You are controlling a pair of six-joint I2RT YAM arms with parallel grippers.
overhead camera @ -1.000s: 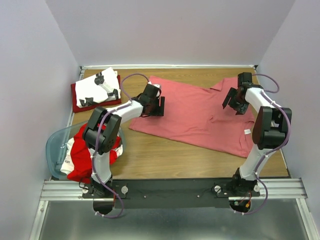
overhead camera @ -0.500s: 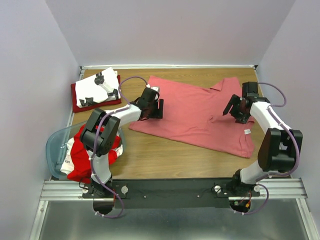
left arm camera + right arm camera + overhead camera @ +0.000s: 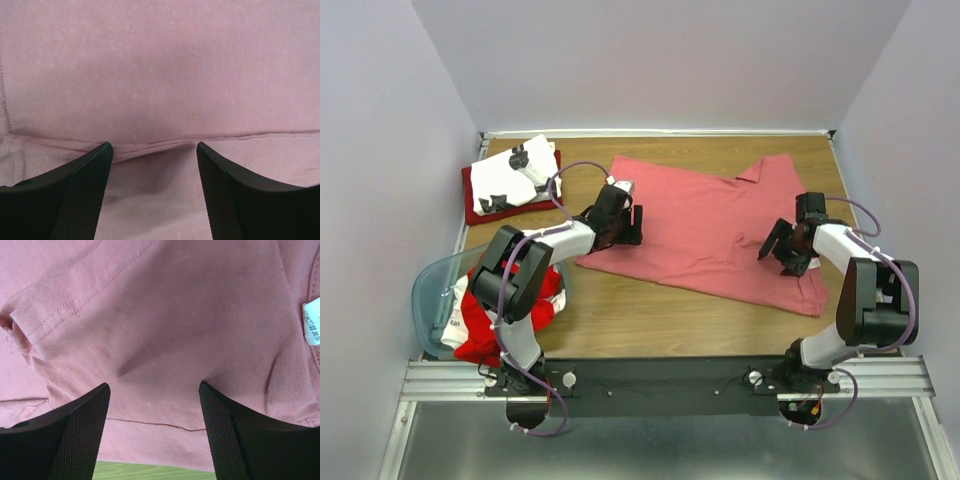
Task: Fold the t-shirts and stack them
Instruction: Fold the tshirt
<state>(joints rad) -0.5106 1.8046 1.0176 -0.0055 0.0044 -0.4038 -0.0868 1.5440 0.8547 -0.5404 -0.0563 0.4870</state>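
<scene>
On the surface (image 3: 650, 315) the salmon-pink t-shirt (image 3: 710, 225) lies open, not yet folded. Since a second ago the right claw (image 3: 780, 248) has come toward its near edge, and the left claw (image 3: 625, 228) has moved only a little. Both stand spread and empty, low over the cloth, so pinching for a first fold seems next.

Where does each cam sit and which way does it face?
Top external: above and behind the bases, looking down on the table; both arms show, left gripper and right gripper over the salmon-pink shirt.
Left wrist: on that wrist, looking past its open fingers at a seam in the shirt.
Right wrist: likewise, open fingers over the sleeve and a white label.
Shared: all three see the shirt.
</scene>
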